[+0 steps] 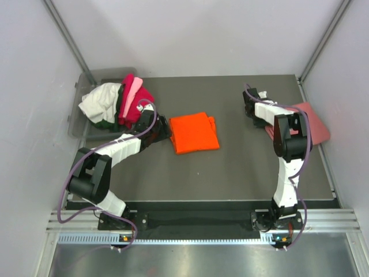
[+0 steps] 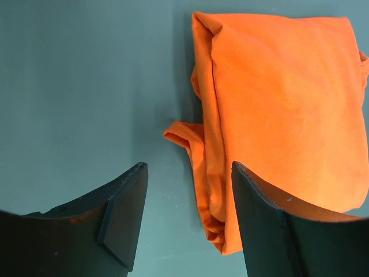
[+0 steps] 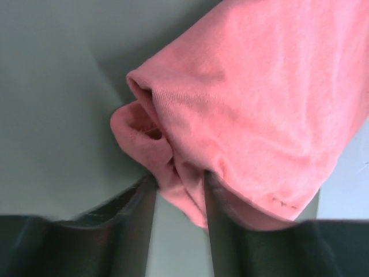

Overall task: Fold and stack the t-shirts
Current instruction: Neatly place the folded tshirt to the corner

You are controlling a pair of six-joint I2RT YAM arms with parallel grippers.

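The folded bright orange t-shirt (image 1: pixel 195 133) lies flat near the middle of the dark worktop (image 1: pixel 230 173). The salmon-pink t-shirt (image 1: pixel 311 121) lies at the worktop's 3 o'clock edge. The left arm (image 1: pixel 115 151) rises from its base at 7 o'clock and doubles back at a dark elbow. It then stretches a white forearm toward 2 o'clock, which sets its wrist low at the orange shirt's 9 o'clock side. Its jaws stand wide apart and hold nothing. In the left wrist view, one dark finger (image 2: pixel 124 213) hangs over bare worktop and the other crosses the shirt's rumpled near edge. Whether that second finger touches the cloth cannot be told. The right arm (image 1: pixel 285 173) stands almost straight up from its base at 5 o'clock to a black joint beside the salmon-pink shirt. From there it bends toward 11 o'clock, with its wrist at the shirt's 9 o'clock side. The right wrist view shows its jaws drawn narrow, still closing on a bunched, rolled corner of the salmon-pink cloth between the fingers (image 3: pixel 141 225). The rest of that shirt spreads away toward 2 o'clock in that view. In the 10 o'clock corner, a grey plastic bin (image 1: pixel 78 118) holds a heap of loose shirts. A white one (image 1: pixel 99 104) lies at its 9 o'clock side and a magenta one (image 1: pixel 138 109) at its 3 o'clock side. A light pink one (image 1: pixel 132 91) is draped on top, and a sliver of dark green (image 1: pixel 117 107) shows between them.
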